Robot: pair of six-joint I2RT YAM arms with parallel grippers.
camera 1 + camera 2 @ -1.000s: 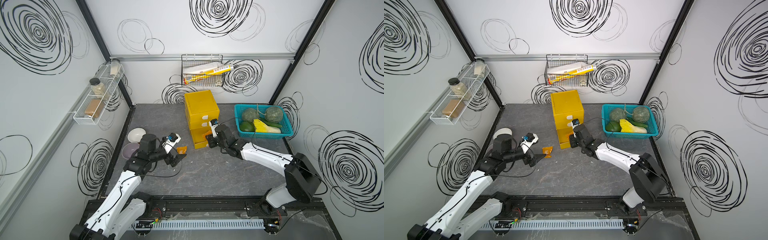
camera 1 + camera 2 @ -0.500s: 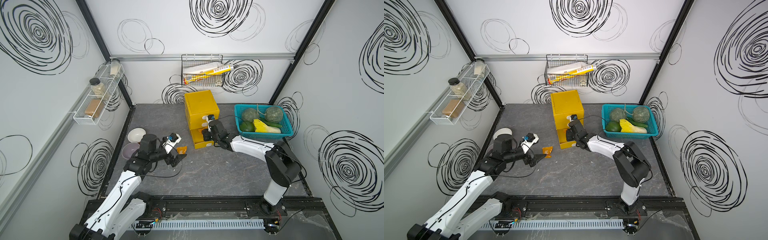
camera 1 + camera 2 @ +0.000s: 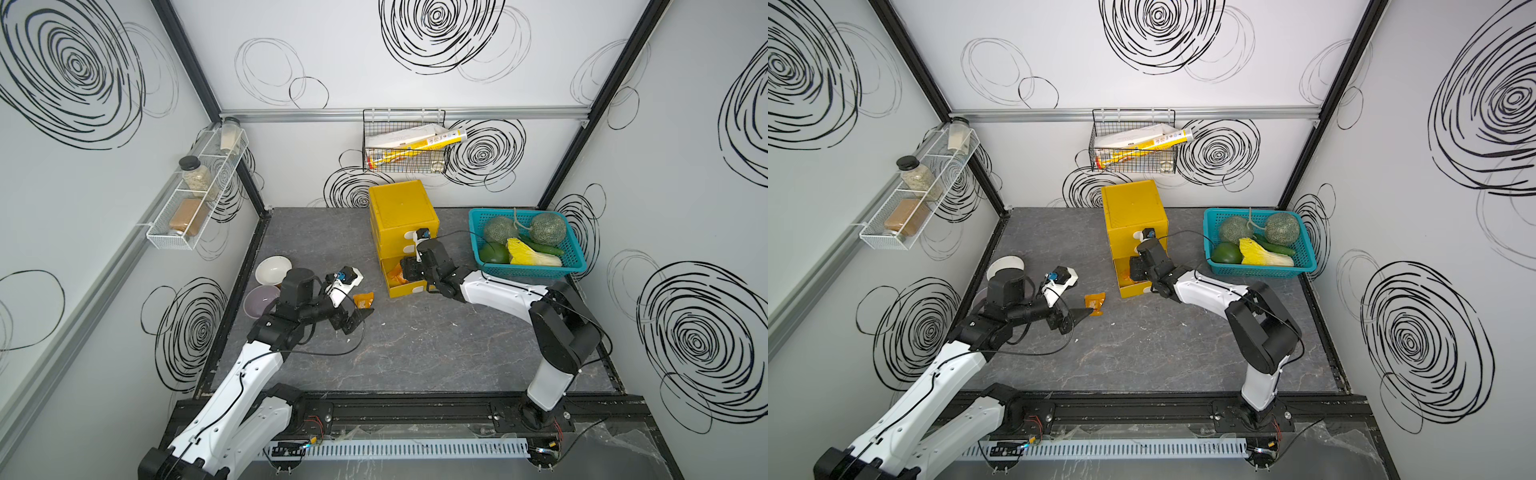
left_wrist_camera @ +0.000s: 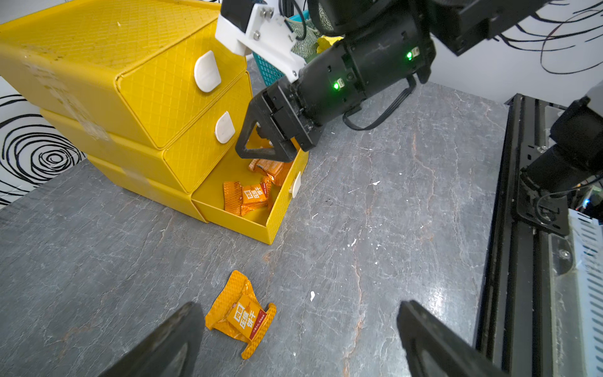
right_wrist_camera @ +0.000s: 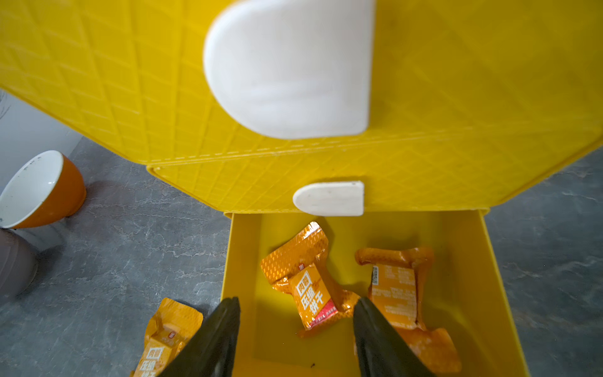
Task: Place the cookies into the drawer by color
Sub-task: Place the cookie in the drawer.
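Bottom drawer (image 4: 284, 209) is pulled out as the orange bin: right gripper (image 5: 295, 303) hangs over its orange cookies (image 5: 313, 290), fingers parted and empty, while left gripper (image 4: 298, 306) gapes wide for the stray orange cookie (image 4: 243, 315) at the drawer's 8 o'clock.

1 yellow plastic chest (image 3: 399, 208) of 3 stacked drawers (image 4: 182, 98), with 3 white tab handles (image 4: 207, 71). 3 crinkly orange foil snack packets (image 4: 243, 313): 2 inside, 1 outside. 2 round bowls (image 3: 273, 270). 1 teal mesh basket (image 3: 532, 272) holding 2 netted melons (image 3: 548, 228), 1 pale cabbage (image 3: 528, 257), 1 dark cucumber (image 3: 544, 248). 2 wire wall racks (image 3: 405, 166), 3 jars (image 3: 195, 174).
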